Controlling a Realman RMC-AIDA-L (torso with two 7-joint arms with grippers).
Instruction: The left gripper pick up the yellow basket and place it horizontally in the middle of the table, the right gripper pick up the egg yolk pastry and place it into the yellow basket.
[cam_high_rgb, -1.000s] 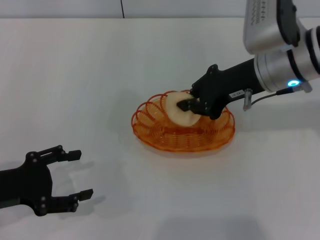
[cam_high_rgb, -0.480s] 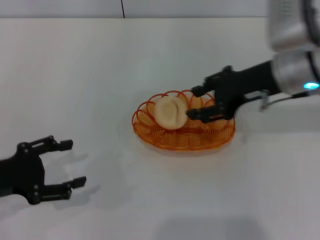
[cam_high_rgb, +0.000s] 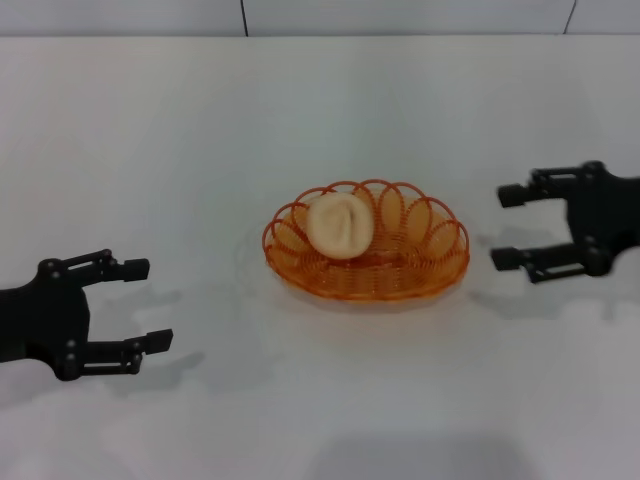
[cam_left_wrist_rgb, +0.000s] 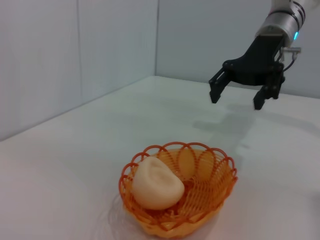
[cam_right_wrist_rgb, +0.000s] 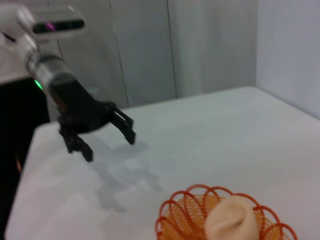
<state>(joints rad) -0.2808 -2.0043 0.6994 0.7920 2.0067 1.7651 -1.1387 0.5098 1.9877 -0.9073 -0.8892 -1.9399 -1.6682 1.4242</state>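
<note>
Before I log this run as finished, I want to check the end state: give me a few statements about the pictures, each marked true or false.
1. The egg yolk pastry lies inside the yellow basket. True.
2. The right pincer grips the pastry. False: it is open, empty, off to the basket's right.
3. The left pincer is open and apart from the basket. True.
4. The basket lies overturned on the table. False: it sits upright, opening upward.

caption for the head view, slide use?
Egg yolk pastry resting in the yellow basket, left gripper and right gripper open on either side.
</note>
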